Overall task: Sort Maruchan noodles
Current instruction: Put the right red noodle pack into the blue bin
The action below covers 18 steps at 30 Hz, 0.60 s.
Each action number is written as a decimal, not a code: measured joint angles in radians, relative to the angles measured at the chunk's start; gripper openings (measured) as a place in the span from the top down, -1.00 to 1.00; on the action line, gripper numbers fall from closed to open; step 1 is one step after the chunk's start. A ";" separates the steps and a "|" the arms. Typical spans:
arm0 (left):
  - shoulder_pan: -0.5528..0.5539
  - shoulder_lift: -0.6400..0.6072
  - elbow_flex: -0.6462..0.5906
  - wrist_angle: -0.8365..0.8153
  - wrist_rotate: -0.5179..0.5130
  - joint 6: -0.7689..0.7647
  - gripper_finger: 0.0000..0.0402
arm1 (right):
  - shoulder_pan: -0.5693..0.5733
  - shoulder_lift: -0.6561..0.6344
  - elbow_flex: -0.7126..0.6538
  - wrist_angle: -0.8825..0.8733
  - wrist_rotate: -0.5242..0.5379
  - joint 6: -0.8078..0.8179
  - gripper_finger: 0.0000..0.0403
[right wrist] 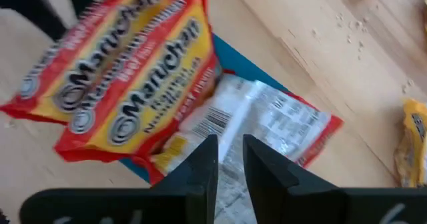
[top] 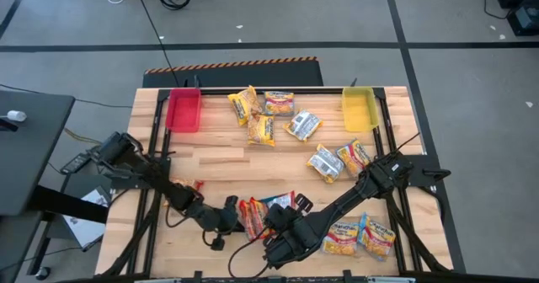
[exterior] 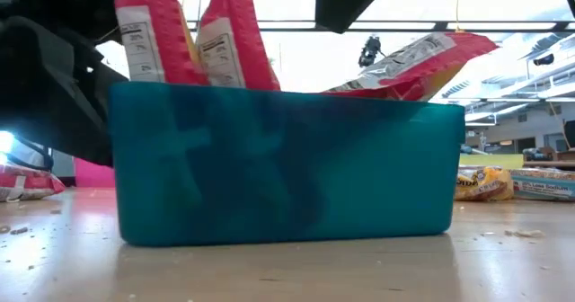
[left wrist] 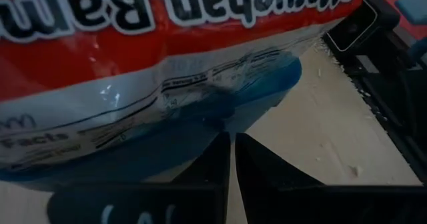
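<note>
Wood table (top: 219, 161), scattered packets (top: 263, 128), teal bin (exterior: 278, 172), grey floor (top: 76, 39).

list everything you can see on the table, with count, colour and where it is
red bin: one, red, far left of the table
yellow bin: one, yellow, far right
teal tray: one, teal, near edge, middle, red-orange packets standing in it
far packets: about four, yellow-orange and silvery, between the bins
right packets: two, silvery and yellow, right of centre
near-right packets: about two, yellow-orange, near right corner
left gripper: one, dark, at the tray's left side, fingers shut
right gripper: one, dark, over the tray, fingers slightly apart
</note>
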 joint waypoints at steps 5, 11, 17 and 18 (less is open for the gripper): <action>0.015 0.000 0.000 -0.022 0.006 0.007 0.85 | 0.022 -0.019 0.000 -0.103 0.009 -0.004 0.60; 0.016 0.000 0.000 -0.043 0.053 0.007 0.85 | 0.045 -0.047 -0.068 -0.101 -0.110 -0.084 0.60; 0.010 0.000 0.000 -0.057 0.090 0.006 0.85 | 0.065 -0.066 -0.242 -0.107 -0.103 -0.181 0.59; 0.009 0.000 0.000 -0.063 0.092 0.002 0.85 | 0.069 -0.075 -0.255 -0.110 -0.097 -0.170 0.59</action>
